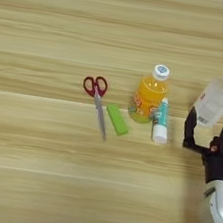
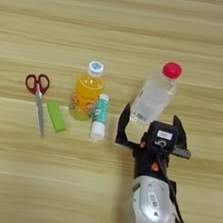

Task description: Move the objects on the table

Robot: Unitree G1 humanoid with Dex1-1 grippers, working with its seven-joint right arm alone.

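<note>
On a broad light wooden table (image 2: pixel 32 182) with pale horizontal grain stripes: 5 small objects in a loose row. Far left, red-handled scissors (image 2: pixel 37 97), lying flat, blades pointing toward the near edge. Just right of the blades, a small green rectangular block (image 2: pixel 56 116), set at a slant, close beside the scissors but apart from them. Next, a small orange juice bottle with a white cap (image 2: pixel 87 92), cap toward the far edge. Tight against its right side, a white-and-teal tube (image 2: pixel 100 117), white cap end nearest the camera. Farther right, clear of the tube, a clear plastic bottle with a red cap (image 2: pixel 154 95), cap toward the far right.

Entering from the bottom edge, a silver forearm (image 2: pixel 152 210) ending in a black 2-fingered pincer (image 2: pixel 149 127), spread wide. Left finger (image 2: pixel 122 128) just left of the clear bottle's base, right finger (image 2: pixel 180 139) to the base's lower right; the bottom of the bottle between the 2, fingers not pressed against it. Right finger cut off at the frame edge in the left eye view, both visible in the right eye view.
</note>
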